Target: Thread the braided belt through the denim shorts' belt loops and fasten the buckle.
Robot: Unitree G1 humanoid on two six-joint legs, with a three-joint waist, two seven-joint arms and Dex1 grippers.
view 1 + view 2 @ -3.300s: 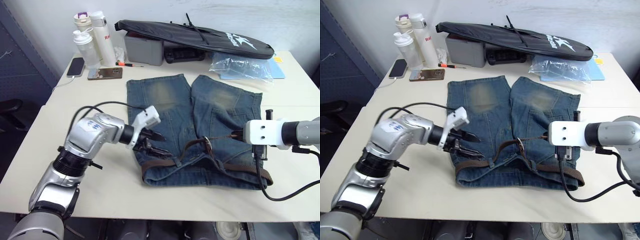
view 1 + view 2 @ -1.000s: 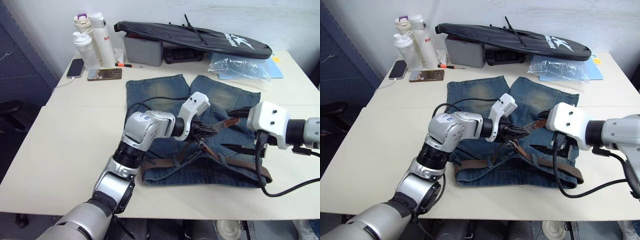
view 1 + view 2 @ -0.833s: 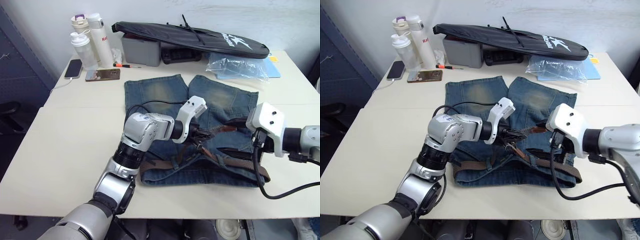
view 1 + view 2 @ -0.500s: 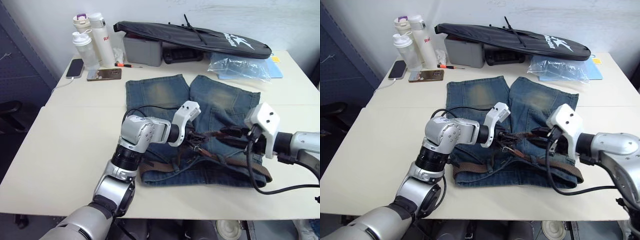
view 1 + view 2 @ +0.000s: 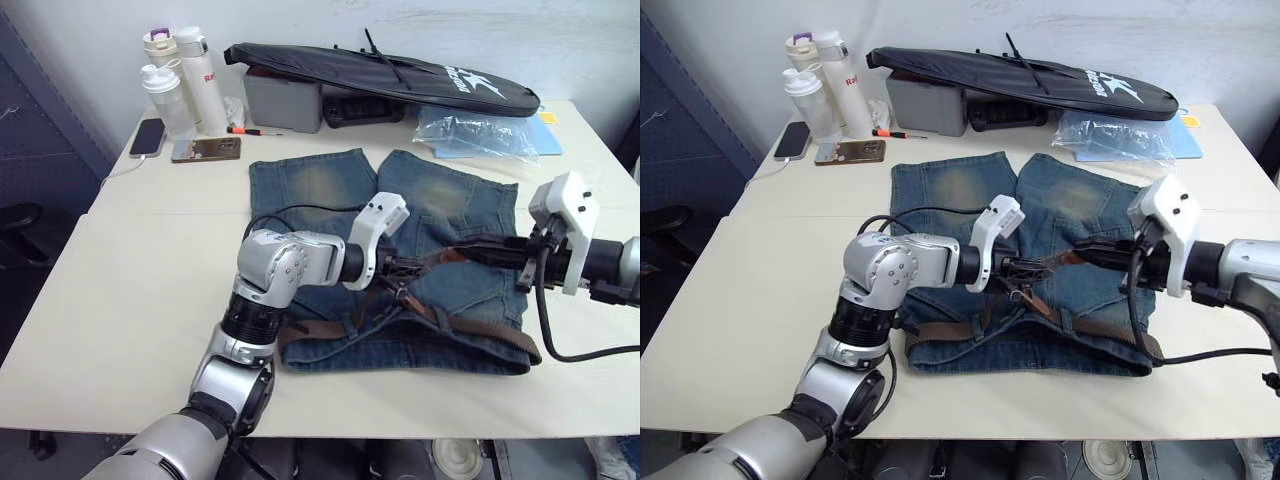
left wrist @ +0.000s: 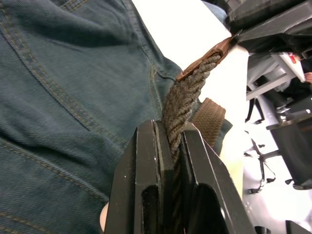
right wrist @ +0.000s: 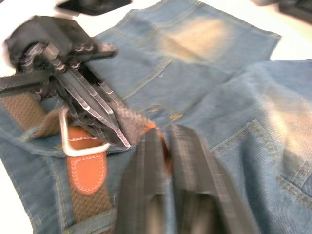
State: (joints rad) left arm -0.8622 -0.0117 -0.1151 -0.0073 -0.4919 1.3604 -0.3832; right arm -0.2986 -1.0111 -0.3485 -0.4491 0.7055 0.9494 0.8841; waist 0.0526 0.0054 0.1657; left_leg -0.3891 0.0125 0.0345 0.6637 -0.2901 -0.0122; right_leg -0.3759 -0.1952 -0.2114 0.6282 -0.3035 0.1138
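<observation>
While the denim shorts [image 5: 400,250] lie flat on the table [image 5: 130,290] with the waistband toward the robot, the braided belt [image 5: 470,325] runs along that waistband and a free length of it rises off the cloth between the two grippers.

On the left side, the left gripper [image 5: 400,268] reaches in over the middle of the shorts with its fingers [image 6: 146,180] pressed together on the woven strap, which passes up between them. Just beyond, the buckle [image 7: 80,141] lies on the denim beside those fingers, its tan tab flat below it. Further right, the strap stretches in the air to its tan leather tip [image 6: 217,50], where the right gripper [image 5: 1095,252] meets it; that gripper's fingers look closed on the tip, though blur in the right wrist view makes this less than certain.

The belt is light and limp, so it will sag and twist wherever it is unsupported; the weave gives good friction, and the leather tip is the stiffest part and, in my judgement, the best place to hold for feeding. The belt loops [image 5: 360,312] are soft and lie flat, so they will likely need lifting or a low, flat approach.
</observation>
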